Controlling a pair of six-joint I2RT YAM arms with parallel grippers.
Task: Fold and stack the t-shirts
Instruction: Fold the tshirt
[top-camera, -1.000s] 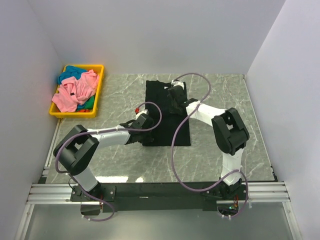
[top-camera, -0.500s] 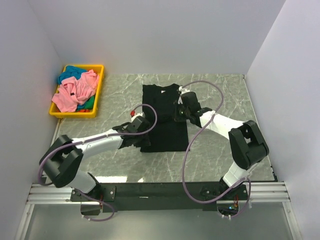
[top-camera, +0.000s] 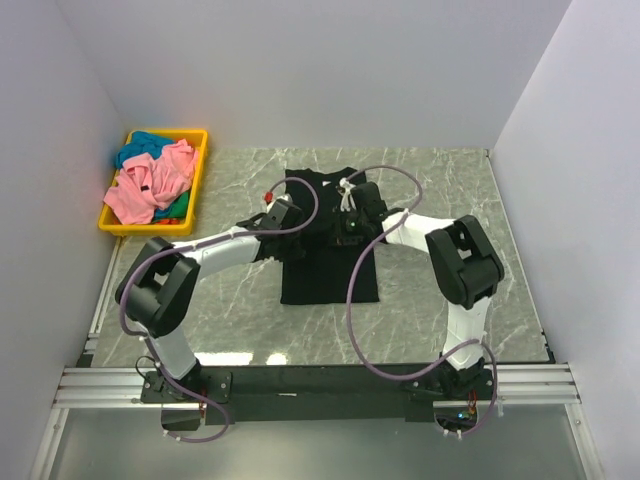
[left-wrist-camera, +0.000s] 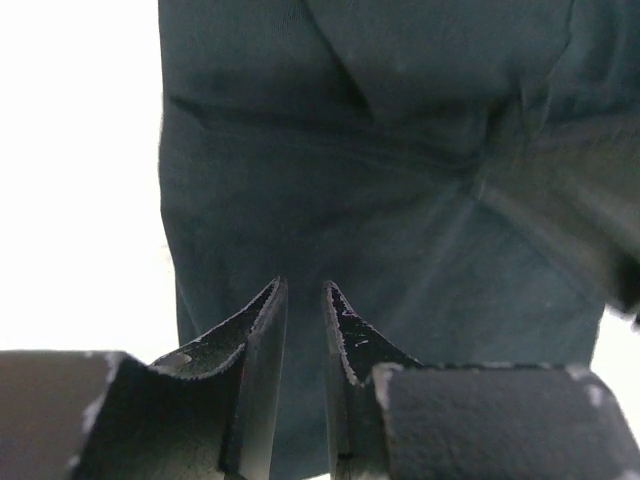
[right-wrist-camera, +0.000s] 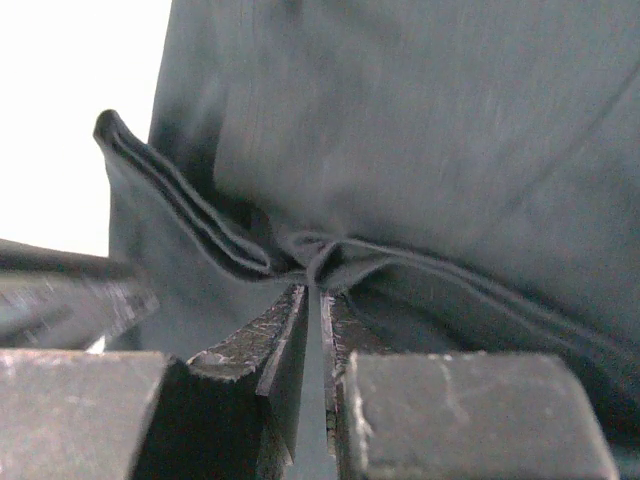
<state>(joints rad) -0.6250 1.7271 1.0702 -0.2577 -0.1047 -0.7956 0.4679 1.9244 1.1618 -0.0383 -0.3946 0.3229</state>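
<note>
The black t-shirt (top-camera: 330, 278) lies flat on the marble table, roughly rectangular, with a small white tag near its far edge. My left gripper (top-camera: 292, 224) hovers over the shirt's left side. In the left wrist view its jaws (left-wrist-camera: 300, 288) stand a narrow gap apart, with only dark fabric (left-wrist-camera: 380, 200) below them. My right gripper (top-camera: 346, 226) is over the shirt's upper middle. In the right wrist view it (right-wrist-camera: 318, 292) is shut on a bunched fold of the black cloth (right-wrist-camera: 450, 120). The pink t-shirt (top-camera: 150, 188) and teal t-shirt (top-camera: 146, 141) lie heaped in the bin.
A yellow bin (top-camera: 199, 182) sits at the table's far left corner. White walls close off the left, back and right sides. Cables loop from both arms over the shirt. Bare marble (top-camera: 450, 200) shows right of the shirt.
The left gripper has moved from the shirt's near left edge up toward its far left part. The right gripper has shifted nearer and stayed on the cloth. The shirt has slid toward me.
</note>
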